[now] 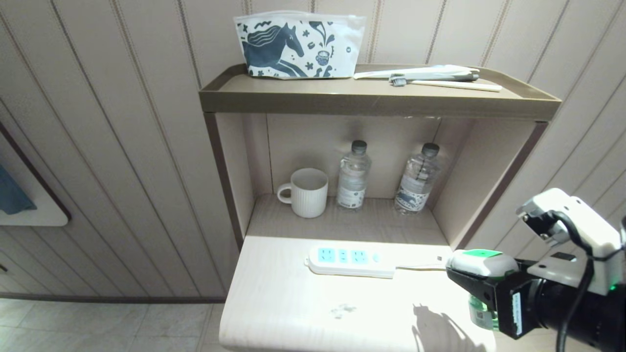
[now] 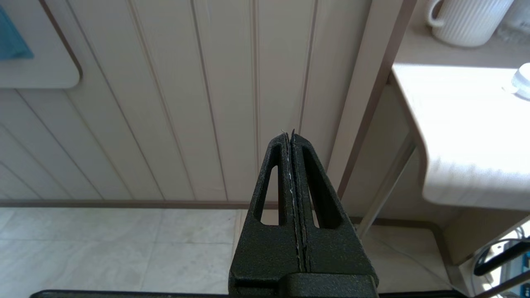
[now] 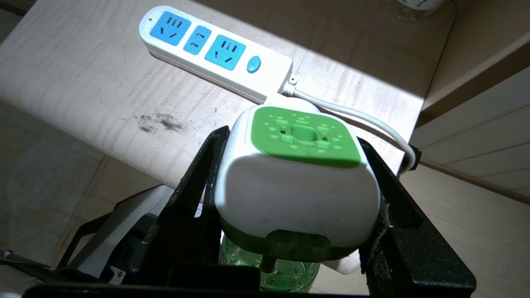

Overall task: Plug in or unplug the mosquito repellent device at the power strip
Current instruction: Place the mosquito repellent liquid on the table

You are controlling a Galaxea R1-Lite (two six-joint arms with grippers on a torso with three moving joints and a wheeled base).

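Note:
My right gripper [image 1: 477, 286] is shut on the mosquito repellent device [image 3: 296, 182], its black fingers [image 3: 198, 182] pressing the white head from both sides. The device has a green top [image 1: 481, 254] and a translucent green bottle [image 3: 269, 269] hanging below, and it is held in the air off the shelf's front right corner. The power strip [image 1: 349, 260] lies flat on the lower shelf, its light-blue sockets [image 3: 221, 51] bare, with its white cord [image 3: 364, 120] running right towards the device. My left gripper [image 2: 290, 136] is shut, empty, low by the wall left of the shelf.
A white mug [image 1: 307, 192] and two clear water bottles [image 1: 353, 176] [image 1: 418, 178] stand at the back of the lower shelf. On the top shelf [image 1: 293, 95] sit a patterned pouch [image 1: 298, 45] and a toothbrush [image 1: 447, 83]. Panelled wall and tiled floor [image 1: 98, 325] lie to the left.

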